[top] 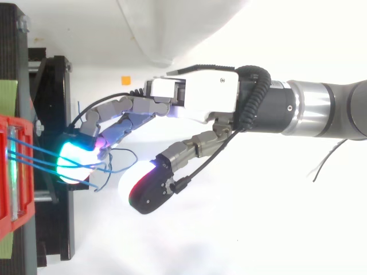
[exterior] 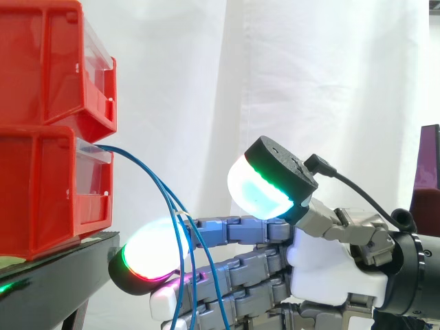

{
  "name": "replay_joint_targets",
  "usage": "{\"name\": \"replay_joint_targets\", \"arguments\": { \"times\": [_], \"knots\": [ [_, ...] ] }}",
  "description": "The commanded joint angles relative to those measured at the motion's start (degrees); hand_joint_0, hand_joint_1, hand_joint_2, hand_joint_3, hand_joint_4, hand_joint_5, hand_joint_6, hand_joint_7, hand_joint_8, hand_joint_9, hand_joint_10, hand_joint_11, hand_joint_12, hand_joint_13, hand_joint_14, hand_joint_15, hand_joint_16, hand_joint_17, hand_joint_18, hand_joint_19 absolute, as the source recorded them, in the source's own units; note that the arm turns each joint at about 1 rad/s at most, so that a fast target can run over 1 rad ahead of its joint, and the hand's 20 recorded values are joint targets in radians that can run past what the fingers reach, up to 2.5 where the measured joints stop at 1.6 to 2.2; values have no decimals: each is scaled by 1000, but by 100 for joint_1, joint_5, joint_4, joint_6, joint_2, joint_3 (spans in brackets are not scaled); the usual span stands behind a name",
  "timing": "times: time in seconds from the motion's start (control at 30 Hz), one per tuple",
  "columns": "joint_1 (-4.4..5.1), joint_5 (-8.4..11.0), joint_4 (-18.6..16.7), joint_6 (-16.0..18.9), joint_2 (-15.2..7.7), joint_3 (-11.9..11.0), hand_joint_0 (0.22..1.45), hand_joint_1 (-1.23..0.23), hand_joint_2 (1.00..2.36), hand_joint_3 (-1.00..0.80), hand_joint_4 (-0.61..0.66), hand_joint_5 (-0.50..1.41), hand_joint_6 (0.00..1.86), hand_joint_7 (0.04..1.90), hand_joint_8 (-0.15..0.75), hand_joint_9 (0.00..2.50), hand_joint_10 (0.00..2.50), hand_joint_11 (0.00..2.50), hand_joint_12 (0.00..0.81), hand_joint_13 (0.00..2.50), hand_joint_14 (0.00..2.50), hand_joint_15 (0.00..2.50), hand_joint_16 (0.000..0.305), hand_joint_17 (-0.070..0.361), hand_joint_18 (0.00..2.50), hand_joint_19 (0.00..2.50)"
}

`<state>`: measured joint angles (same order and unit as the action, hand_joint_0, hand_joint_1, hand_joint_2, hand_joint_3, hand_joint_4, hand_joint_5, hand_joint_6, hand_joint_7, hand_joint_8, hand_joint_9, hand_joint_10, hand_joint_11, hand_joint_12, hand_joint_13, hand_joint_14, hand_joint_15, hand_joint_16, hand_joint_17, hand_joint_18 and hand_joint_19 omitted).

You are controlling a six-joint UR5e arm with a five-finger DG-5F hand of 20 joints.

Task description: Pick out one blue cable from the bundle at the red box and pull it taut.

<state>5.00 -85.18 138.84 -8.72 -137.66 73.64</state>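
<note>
Two bins stand stacked, the upper bin [exterior: 48,62] on the lower bin [exterior: 41,185], on the stand [exterior: 62,265] at the left of the side view, before the curtain [exterior: 275,69]. My hand [exterior: 323,265] comes in from the right, with my fingertips [exterior: 155,258] just beside the stand's edge. The cables [exterior: 155,182] leave the lower bin's front, arch out and hang down across my fingers, between bin and palm. My thumb [exterior: 271,179] stands above them, apart from the cables.
</note>
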Motion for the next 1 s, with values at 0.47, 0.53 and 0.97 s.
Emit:
{"name": "replay_joint_targets", "arguments": {
  "times": [0.47, 0.53, 0.97],
  "knots": [
    [-34, -174, -199, 11, 2, -60, 571, -575, 1007, -416, 172, -112, 503, 1126, 277, 653, 17, 367, 375, 669, 17, 448, 51, 115, 509, 598],
    [-34, -174, -208, 2, 2, -60, 579, -578, 1008, -406, 162, -102, 502, 1179, 276, 655, 16, 378, 372, 669, 18, 454, 51, 115, 509, 607],
    [-34, -174, -305, -7, 2, -69, 569, -584, 1006, -430, 155, -85, 554, 1248, 284, 719, 17, 413, 377, 710, 20, 474, 52, 117, 530, 614]
  ]
}}
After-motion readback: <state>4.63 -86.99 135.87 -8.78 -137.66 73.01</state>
